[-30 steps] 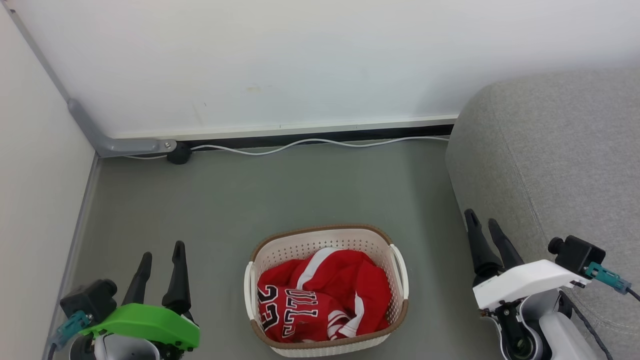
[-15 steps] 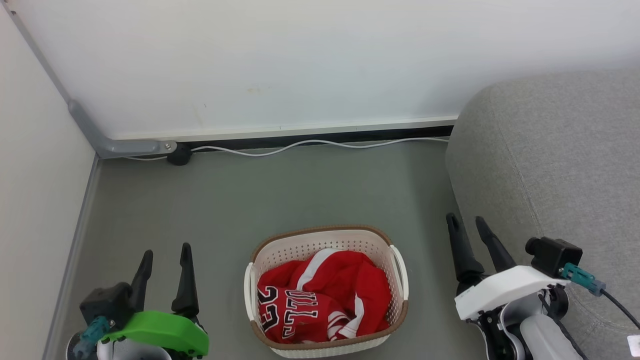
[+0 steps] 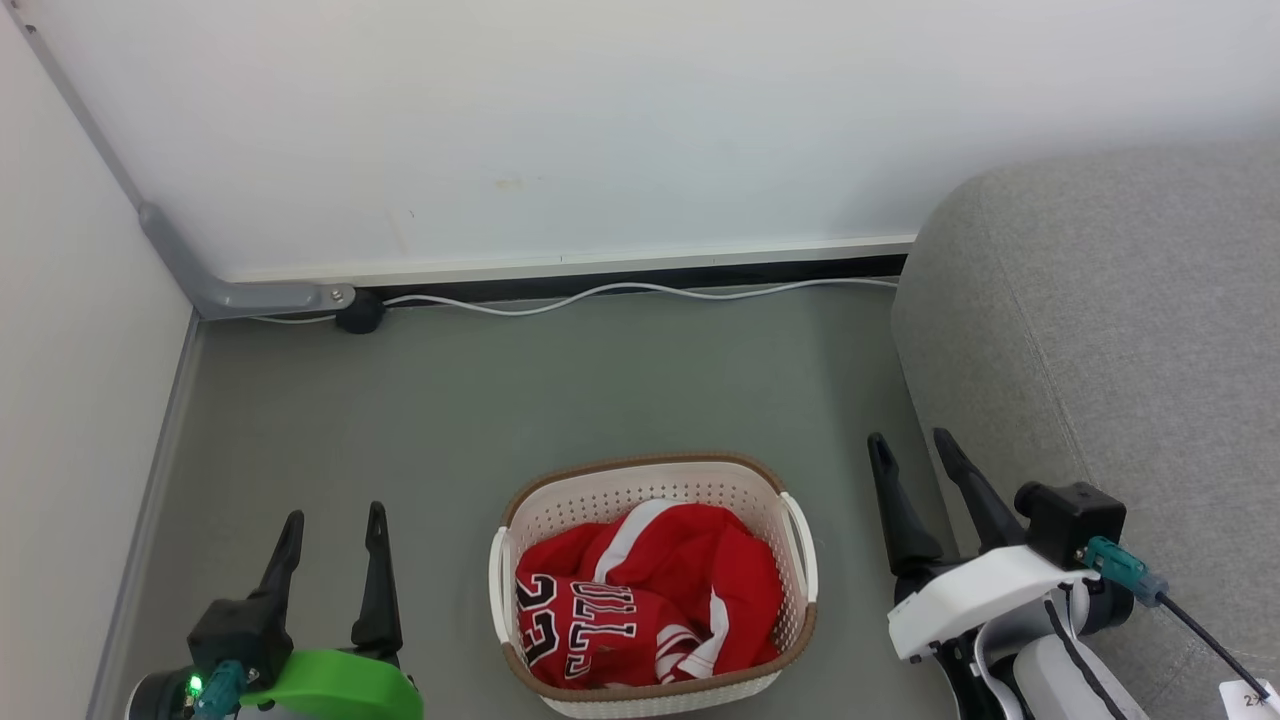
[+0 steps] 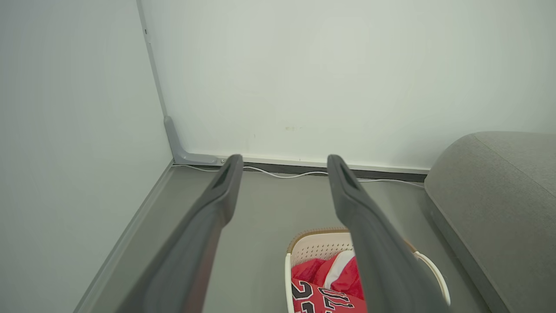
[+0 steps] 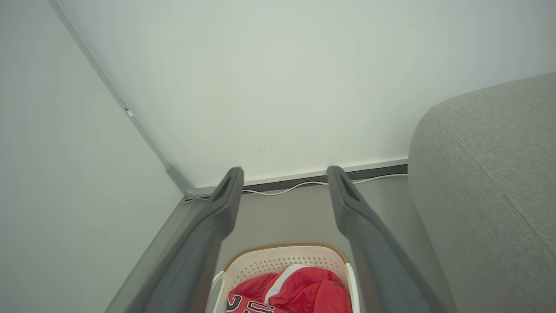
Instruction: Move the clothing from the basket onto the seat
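The left gripper [image 3: 335, 512] is spread wide and holds nothing, high over the floor [image 3: 560, 390] to the left of the basket [image 3: 650, 478]. The right gripper [image 3: 909, 438], just as wide and empty, hangs between the basket and the seat [image 3: 1100, 320], touching neither. The red clothing [image 3: 650, 590] lies bunched inside the basket, whose top is open. A white cable [image 3: 620, 290] runs along the far wall. Since a second ago the right gripper has drawn left off the seat's edge, and the left gripper has edged right.
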### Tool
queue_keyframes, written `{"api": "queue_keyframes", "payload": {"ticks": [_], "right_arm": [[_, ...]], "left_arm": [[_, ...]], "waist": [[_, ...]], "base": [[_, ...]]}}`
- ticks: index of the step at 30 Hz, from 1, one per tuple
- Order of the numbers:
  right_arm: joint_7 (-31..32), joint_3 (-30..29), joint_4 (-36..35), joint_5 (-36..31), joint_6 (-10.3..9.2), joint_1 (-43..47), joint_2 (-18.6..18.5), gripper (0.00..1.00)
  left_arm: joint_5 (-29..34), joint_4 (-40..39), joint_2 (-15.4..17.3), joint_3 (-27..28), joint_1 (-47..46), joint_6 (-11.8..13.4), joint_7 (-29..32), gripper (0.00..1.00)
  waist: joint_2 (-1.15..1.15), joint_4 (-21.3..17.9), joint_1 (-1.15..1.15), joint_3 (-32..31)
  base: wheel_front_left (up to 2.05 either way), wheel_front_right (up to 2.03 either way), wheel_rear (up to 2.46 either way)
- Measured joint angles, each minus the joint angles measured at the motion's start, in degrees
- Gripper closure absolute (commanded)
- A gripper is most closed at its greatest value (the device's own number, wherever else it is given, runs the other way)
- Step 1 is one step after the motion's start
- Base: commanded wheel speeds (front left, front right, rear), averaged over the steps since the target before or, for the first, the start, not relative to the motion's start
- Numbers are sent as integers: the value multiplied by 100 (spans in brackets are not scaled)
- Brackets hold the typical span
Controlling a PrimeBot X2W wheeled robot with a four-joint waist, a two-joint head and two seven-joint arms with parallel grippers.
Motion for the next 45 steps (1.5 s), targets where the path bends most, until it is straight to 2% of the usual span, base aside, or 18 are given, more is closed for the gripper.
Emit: {"api": "queue_keyframes", "payload": {"ticks": [9, 45], "right_arm": [[-176, 158, -32, -612, -55, 28, -13, 0], [-182, 57, -27, -621, -36, 60, -9, 0]], "left_arm": [[512, -16, 0, -51, 116, 51, -165, 0], [444, 160, -15, 65, 177, -10, -165, 0]], "waist": [[0, 3, 0, -20], [0, -3, 0, 54]], "base": [[0, 0, 0], [0, 0, 0]]}}
